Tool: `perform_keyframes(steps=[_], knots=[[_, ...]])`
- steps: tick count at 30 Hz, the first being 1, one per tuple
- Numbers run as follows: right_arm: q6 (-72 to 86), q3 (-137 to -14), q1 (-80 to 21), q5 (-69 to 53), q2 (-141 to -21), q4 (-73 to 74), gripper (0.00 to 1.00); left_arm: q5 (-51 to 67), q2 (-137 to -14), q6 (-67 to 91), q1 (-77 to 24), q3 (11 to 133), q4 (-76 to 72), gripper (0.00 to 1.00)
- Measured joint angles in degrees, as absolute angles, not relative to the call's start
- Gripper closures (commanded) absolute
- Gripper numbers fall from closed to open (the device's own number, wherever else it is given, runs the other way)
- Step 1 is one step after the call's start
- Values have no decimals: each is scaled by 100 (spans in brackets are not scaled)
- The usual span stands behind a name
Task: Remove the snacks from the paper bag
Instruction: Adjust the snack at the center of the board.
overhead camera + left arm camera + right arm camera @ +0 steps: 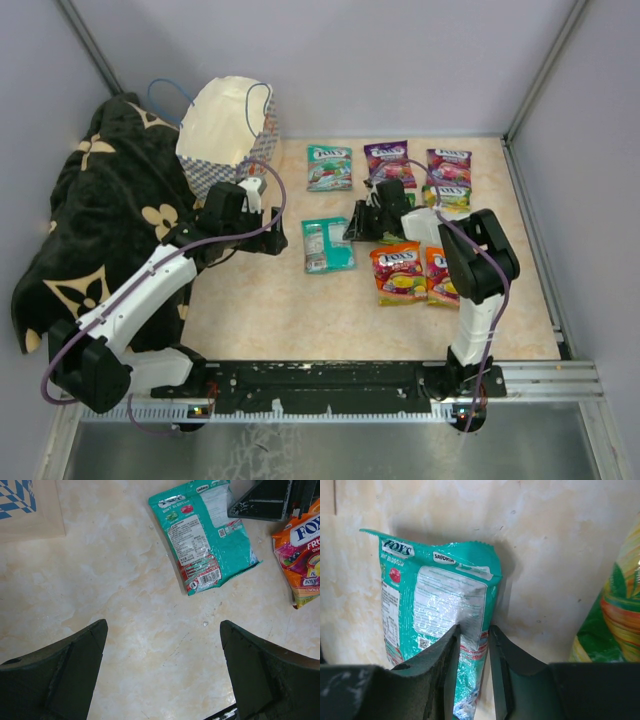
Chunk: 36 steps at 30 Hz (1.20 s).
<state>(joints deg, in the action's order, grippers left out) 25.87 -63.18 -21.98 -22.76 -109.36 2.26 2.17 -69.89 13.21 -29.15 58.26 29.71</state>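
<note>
- Risk, grip: the right gripper point(474, 630) pinches only the edge of the teal packet point(435, 605). I judge the glossy film could slip free on a lift, or crumple if dragged.
- Risk, neighbours: an orange packet point(397, 272) lies just beside that gripper, and a careless pull-back could sweep it aside.
- Risk, bag: the paper bag point(228, 128) stands upright and open at the far left, against the blanket point(95, 215). A swing of the left arm could tip it. I see no packet inside.
- Pose, right: the arm is folded low and its fingers are clamped on the teal packet. The packet lies on the table point(260, 310), outside the bag.
- Pose, left: the left gripper point(162, 630) hangs over bare table near the bag's base, with its fingers spread wide and holding nothing.
</note>
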Motion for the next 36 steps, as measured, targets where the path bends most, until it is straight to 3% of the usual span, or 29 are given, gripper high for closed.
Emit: perform_keyframes(steps=[3, 6, 7, 15, 23, 36], knots=[[2731, -6145, -2198, -2482, -10940, -82, 79, 209, -6989, 1321, -2915, 5828, 2974, 1], [2832, -6029, -2198, -2606, -10958, -257, 99, 200, -6989, 1321, -2915, 5828, 2980, 1], [2858, -6012, -2198, -2628, -10958, -274, 100, 196, -6989, 1321, -2915, 5828, 2982, 1], [2899, -6023, -2198, -2652, -10940, -165, 100, 158, -6989, 1319, -2915, 5833, 3004, 1], [2532, -6473, -2198, -2147, -10394, 1087, 100, 75, -6989, 1319, -2915, 5837, 3004, 1], [1671, -8206, -2386, -97, -9478, 3706, 100, -82, -6989, 1249, -2915, 5944, 3015, 1]])
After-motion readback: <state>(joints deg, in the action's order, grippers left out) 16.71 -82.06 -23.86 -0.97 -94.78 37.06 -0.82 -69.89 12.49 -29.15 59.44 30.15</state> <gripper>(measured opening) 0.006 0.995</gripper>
